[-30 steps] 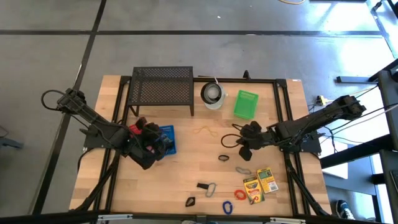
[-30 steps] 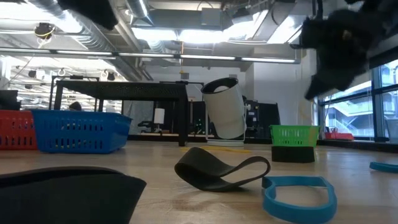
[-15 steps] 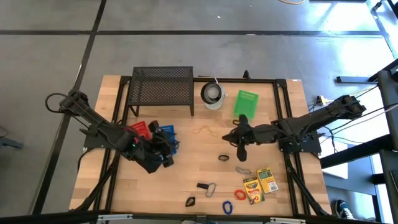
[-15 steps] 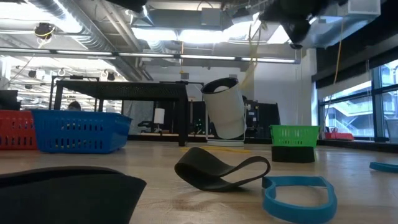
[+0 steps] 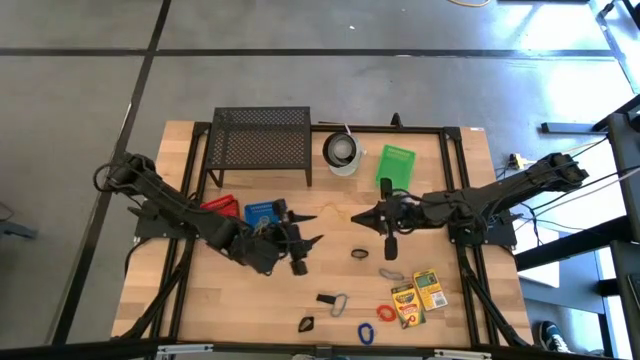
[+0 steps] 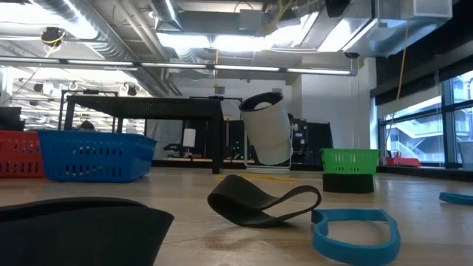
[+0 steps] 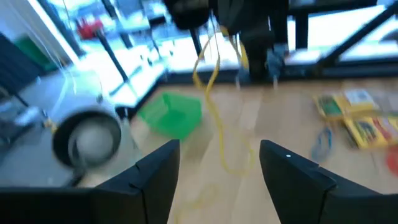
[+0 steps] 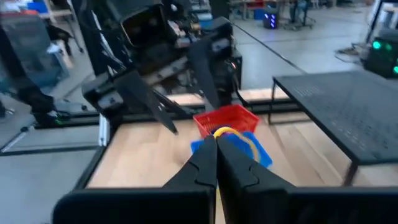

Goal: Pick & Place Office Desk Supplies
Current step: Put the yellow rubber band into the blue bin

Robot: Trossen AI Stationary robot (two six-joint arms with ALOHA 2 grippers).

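Right gripper (image 5: 358, 217), clamped shut on the yellow rubber band (image 8: 225, 131), has lifted it off the table near the green basket (image 5: 395, 166); left gripper (image 5: 318, 227) has swung in toward that basket, fingers now spread and empty, so a handover looks likely.

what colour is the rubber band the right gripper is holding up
Yellow. The rubber band hangs from the right gripper; the left wrist view shows it best.

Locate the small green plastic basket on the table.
In the high view the small green plastic basket sits near the table's far edge, right of centre, just right of the round white cup-like object and just beyond the right hand.
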